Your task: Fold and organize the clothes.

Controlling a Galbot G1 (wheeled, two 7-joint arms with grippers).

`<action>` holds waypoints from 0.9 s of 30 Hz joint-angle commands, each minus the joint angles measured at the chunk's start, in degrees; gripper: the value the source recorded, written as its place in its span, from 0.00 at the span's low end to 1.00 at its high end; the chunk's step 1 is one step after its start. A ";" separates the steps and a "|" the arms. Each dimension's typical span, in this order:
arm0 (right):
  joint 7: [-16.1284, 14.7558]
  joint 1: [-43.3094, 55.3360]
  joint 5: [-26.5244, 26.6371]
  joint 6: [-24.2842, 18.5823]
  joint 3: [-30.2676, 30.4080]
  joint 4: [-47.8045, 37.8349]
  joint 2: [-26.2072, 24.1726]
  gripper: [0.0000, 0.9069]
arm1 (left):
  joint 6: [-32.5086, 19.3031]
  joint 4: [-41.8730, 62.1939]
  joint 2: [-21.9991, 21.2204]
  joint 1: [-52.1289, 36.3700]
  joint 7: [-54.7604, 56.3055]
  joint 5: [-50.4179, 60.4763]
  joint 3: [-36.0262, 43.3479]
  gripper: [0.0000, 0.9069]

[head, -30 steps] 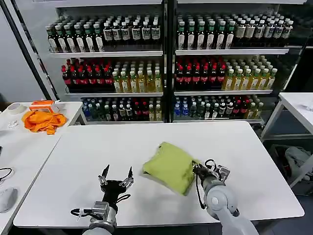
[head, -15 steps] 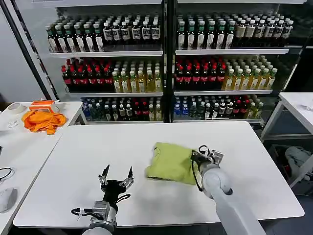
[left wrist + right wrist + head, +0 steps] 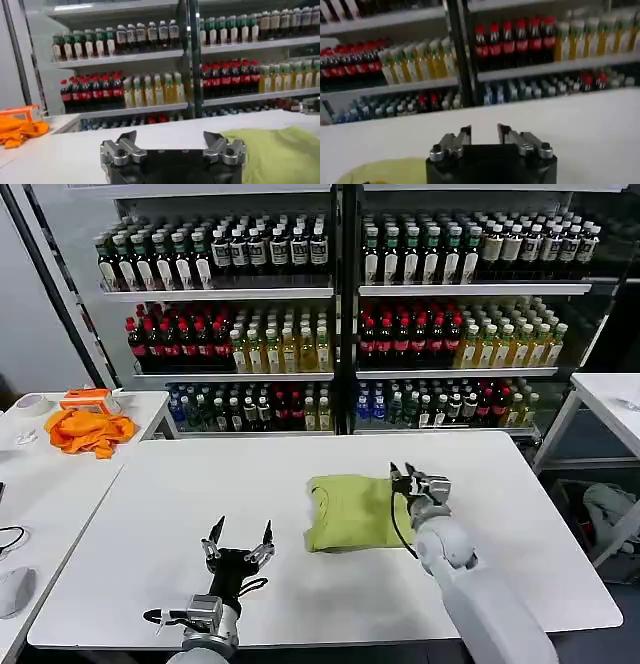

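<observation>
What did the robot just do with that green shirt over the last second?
The right gripper swung away from the robot toward the shelves, turning the folded T-shirt straight, and the shirt now lies flat as a folded rectangle on the table. Its fingers now stand open at the shirt's right edge, holding nothing. The left gripper stayed open near the front edge; the orange cloth didn't move.

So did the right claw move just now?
Yes. The right claw moved away from the table's near edge toward the bottle shelves, and the yellow-green T-shirt beside it now lies flatter.
</observation>
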State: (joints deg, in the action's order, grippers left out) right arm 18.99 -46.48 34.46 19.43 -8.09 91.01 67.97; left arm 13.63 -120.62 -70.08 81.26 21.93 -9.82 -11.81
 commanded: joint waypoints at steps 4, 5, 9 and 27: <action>-5.59 -27.86 -17.97 -14.79 -17.19 24.20 -5.02 1.00 | -0.89 -1.14 -1.28 0.58 -0.88 0.41 1.23 1.00; -6.26 -31.98 -17.99 -14.60 -19.39 26.58 -4.37 1.00 | -1.04 -1.51 -1.56 0.84 -1.01 0.39 1.37 1.00; -7.64 -40.67 -17.96 -14.36 -23.61 31.07 -2.34 1.00 | -1.33 -2.98 -2.04 1.94 -1.72 -0.34 1.31 1.00; -10.02 -50.02 -22.54 -14.98 -25.25 37.44 1.91 1.00 | -1.79 -8.72 -2.55 7.38 -3.45 -5.02 -0.71 1.00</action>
State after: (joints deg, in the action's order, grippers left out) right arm 10.05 -88.69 15.41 6.00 -30.22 122.58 68.36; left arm 11.91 -126.86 -72.49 86.40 18.90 -13.39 -12.26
